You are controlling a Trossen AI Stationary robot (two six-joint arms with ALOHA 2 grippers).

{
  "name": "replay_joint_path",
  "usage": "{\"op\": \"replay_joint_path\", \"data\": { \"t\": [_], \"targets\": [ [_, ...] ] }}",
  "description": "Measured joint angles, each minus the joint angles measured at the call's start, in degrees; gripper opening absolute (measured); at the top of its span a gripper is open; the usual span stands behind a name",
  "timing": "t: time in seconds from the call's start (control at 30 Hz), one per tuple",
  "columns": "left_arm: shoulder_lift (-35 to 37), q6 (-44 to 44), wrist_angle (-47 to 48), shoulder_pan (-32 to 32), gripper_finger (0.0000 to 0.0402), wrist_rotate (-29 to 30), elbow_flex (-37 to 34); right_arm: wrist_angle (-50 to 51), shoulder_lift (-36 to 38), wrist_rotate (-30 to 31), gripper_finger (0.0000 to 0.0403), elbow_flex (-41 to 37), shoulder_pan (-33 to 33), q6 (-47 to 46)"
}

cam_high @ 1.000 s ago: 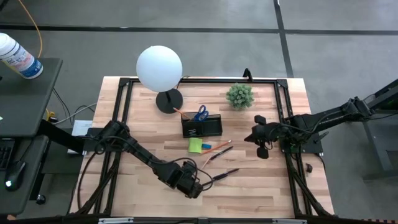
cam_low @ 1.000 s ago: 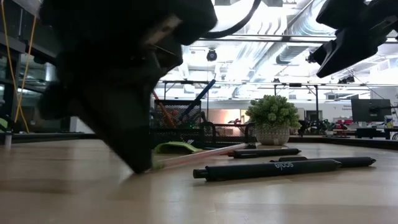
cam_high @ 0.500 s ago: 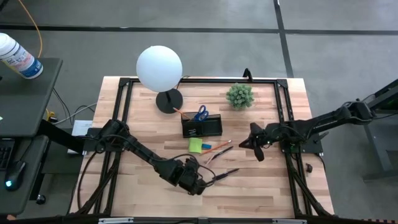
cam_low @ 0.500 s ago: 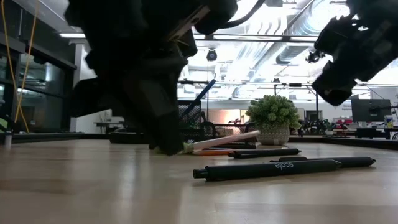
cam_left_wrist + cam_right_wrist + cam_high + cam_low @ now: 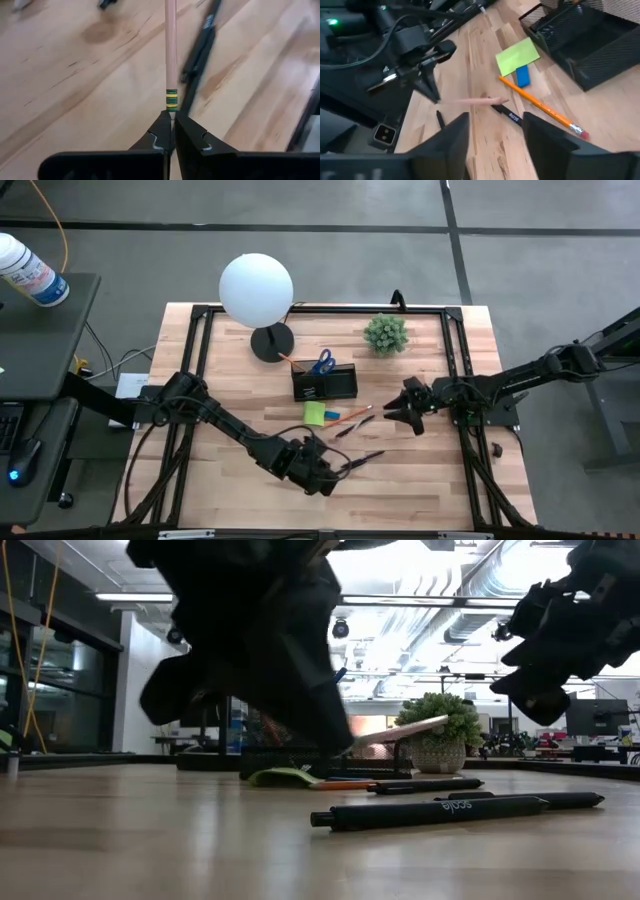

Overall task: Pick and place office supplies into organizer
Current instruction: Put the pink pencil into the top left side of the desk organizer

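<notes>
Near the tabletop's (image 5: 240,415) front edge, left pincer (image 5: 172,131) is clamped on a bare-wood pencil (image 5: 171,55) by its eraser end, raised off the wood beside a black pen (image 5: 430,811). Right pincer (image 5: 495,131) hovers spread apart, empty, near the organizer (image 5: 326,384). Pencil's tip is cut off in the left wrist view.

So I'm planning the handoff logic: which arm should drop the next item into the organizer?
Right. The left gripper's fingers are already shut on the pale pencil, lifted off the table. The right gripper hovers open and empty, and nearer the organizer.
</notes>
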State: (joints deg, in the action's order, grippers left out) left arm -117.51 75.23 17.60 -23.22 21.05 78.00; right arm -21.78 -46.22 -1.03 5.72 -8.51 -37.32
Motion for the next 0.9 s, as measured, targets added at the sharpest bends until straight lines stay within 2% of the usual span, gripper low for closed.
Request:
{"op": "replay_joint_path", "data": {
  "t": [0.1,0.2,0.5,0.9],
  "targets": [
    [0.0,-1.0,-1.9,0.0,0.0000,1.2,0.0,0.0,0.0,0.7,0.0205,0.0,0.0,-2.0],
    [0.1,-1.5,-2.8,0.0,0.0000,3.0,0.0,0.0,0.0,0.7,0.0224,0.0,0.0,-4.9],
    [0.1,-2.2,-4.7,0.0,0.0000,7.1,0.1,0.4,-2.7,1.9,0.0223,0.0,0.0,-12.7],
    [0.2,-4.6,-7.9,1.2,0.0000,8.1,0.1,-23.7,-20.0,3.8,0.0222,0.0,0.0,-19.2]
  ]
}}
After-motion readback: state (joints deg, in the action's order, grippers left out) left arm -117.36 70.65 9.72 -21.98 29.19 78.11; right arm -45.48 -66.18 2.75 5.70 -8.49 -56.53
